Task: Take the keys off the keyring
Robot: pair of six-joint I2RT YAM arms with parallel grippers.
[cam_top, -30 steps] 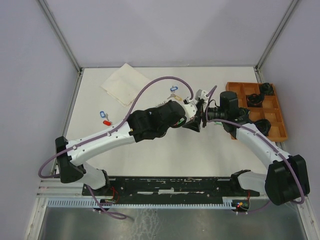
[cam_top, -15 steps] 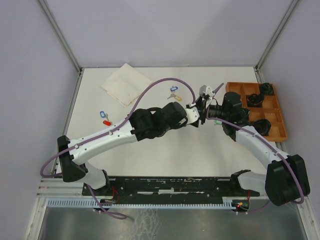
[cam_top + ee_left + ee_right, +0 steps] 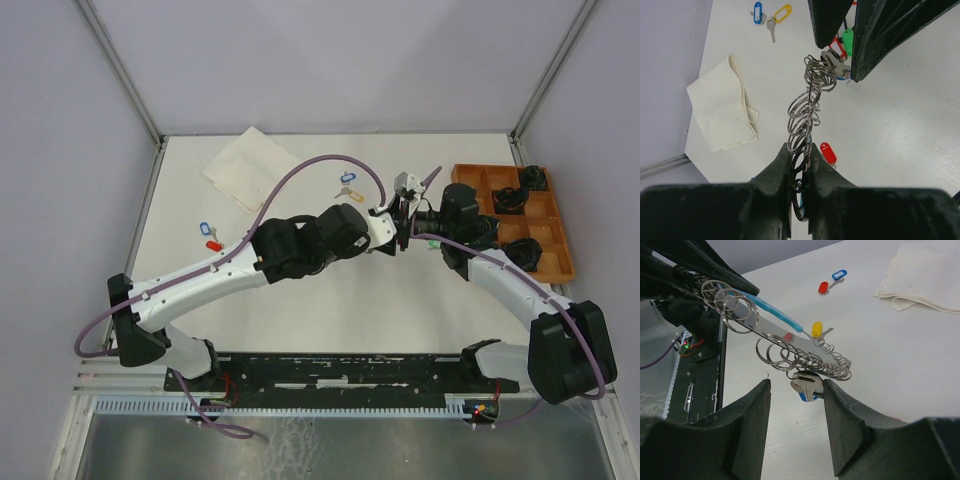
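Keyring point(image 3: 802, 112) pinched in left gripper point(image 3: 799, 151), right gripper point(image 3: 797, 386) parted around hanging keys point(image 3: 808, 384), hidden from top view

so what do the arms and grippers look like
The left arm and right arm have white links with bulky black joint housings, and a purple cable loops along each. The left gripper and right gripper have matte black, tapered fingers.

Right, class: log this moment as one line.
left fingers: shut on keyring, held off table | right fingers: open, flanking hanging key | key not yet off
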